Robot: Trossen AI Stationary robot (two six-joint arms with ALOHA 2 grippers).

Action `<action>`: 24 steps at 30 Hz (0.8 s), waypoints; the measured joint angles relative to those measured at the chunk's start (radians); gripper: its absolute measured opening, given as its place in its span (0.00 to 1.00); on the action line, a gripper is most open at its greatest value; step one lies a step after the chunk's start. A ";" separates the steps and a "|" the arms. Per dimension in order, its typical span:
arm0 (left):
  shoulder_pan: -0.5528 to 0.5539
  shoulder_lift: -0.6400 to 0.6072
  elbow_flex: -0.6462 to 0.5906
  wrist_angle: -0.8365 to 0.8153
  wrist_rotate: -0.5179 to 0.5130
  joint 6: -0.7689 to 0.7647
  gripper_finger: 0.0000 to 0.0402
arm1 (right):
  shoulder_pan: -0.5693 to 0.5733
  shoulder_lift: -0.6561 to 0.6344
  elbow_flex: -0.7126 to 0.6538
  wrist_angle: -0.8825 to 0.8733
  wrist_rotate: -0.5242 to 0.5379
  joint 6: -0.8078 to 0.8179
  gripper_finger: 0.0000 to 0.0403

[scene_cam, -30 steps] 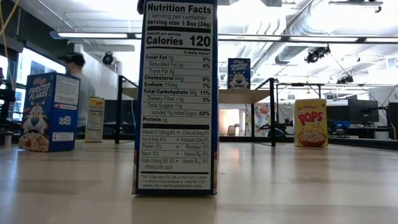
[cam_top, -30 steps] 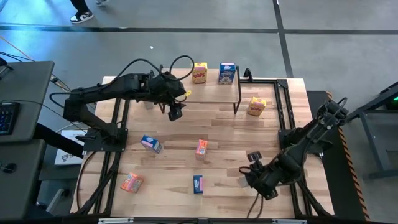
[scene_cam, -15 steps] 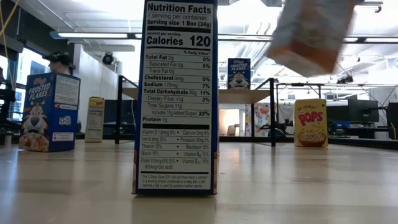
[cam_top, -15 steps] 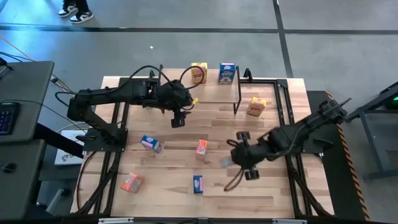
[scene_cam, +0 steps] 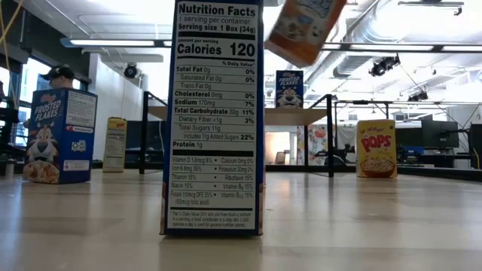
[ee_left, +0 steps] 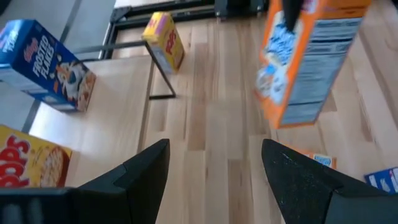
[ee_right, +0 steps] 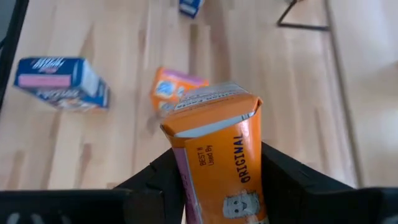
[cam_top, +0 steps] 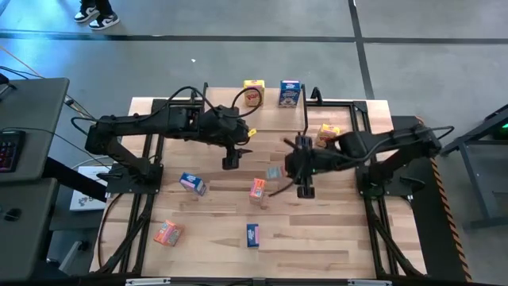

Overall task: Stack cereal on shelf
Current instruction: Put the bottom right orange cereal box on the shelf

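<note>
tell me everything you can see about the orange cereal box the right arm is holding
The orange cereal box is a small rectangular cardboard carton with a folded, glued top flap and "ORIGINAL" printed up one side. Another face carries a nutrition panel, seen from the left wrist view. It is clamped between the dark fingers of the right end effector, lifted clear of the table and tilted. From above it hangs over the middle of the table, near the shelf. Only the end effector touches it.

Both arms reach over mid-table: left tool spread and empty, right tool clamped.
</note>
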 joint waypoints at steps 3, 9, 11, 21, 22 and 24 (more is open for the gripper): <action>-0.004 0.000 0.000 0.033 0.000 -0.018 0.61 | -0.041 0.000 0.028 0.004 -0.001 -0.020 0.38; -0.015 0.004 0.000 0.063 0.002 -0.017 0.61 | -0.110 0.000 0.081 0.025 -0.001 -0.032 0.38; -0.015 0.007 0.000 0.071 0.004 -0.017 0.61 | -0.129 0.000 0.093 0.033 -0.001 -0.032 0.38; -0.015 0.047 0.000 0.140 -0.001 -0.009 0.61 | -0.186 0.000 0.109 0.101 -0.036 -0.053 0.38; -0.015 0.054 0.002 0.159 -0.004 -0.009 0.61 | -0.189 0.000 0.109 0.106 -0.051 -0.058 0.38; -0.015 0.061 0.001 0.162 -0.004 -0.015 0.61 | -0.190 0.000 0.109 0.109 -0.059 -0.065 0.38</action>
